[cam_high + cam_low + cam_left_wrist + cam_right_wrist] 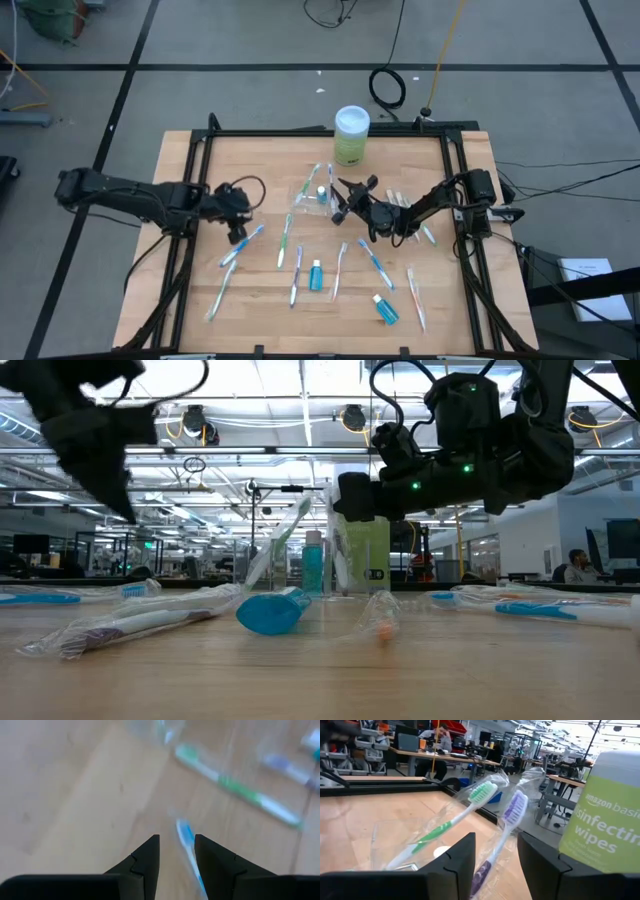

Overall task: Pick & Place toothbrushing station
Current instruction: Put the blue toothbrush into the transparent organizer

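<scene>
1. Your toothbrushing station (312, 197) stands mid-table, just in front of the green wipes canister (351, 135), holding a green toothbrush (445, 827) and a purple toothbrush (502, 832).
2. Your right gripper (343, 203) sits just beside the station, fingers apart, grasping nothing.
3. Your left gripper (237, 232) hovers well apart, fingers spread over a blue toothbrush (189, 851).

Bright even overhead light; soft shadows; left wrist view blurred; low view's foreground soft

Both arms reach inward low over the table, jaws parted.
</scene>
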